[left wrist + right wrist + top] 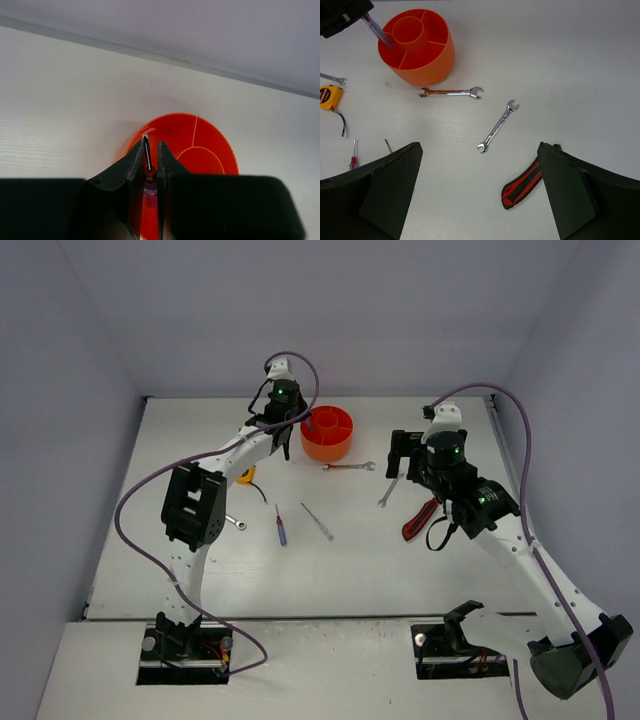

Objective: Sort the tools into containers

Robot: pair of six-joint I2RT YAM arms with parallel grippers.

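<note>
My left gripper (151, 150) is shut on a thin blue-handled screwdriver (146, 152). It holds the tool handle-down over the left edge of the round orange tub (200, 145), which has inner dividers. The right wrist view shows that screwdriver (377, 31) slanting into an outer compartment of the tub (420, 50). My right gripper (479, 162) hangs open and empty above the table. Below it lie two silver wrenches (451, 92) (497, 126) and the red-black utility knife (522, 186). From above, the left gripper (283, 405) is beside the tub (328, 433) and the right gripper (404, 462) is right of it.
A yellow tape measure (246, 475) lies under the left arm, with a wrench (235, 522) nearer the front. Two screwdrivers (281, 524) (318, 521) lie mid-table. Grey walls enclose the table on three sides.
</note>
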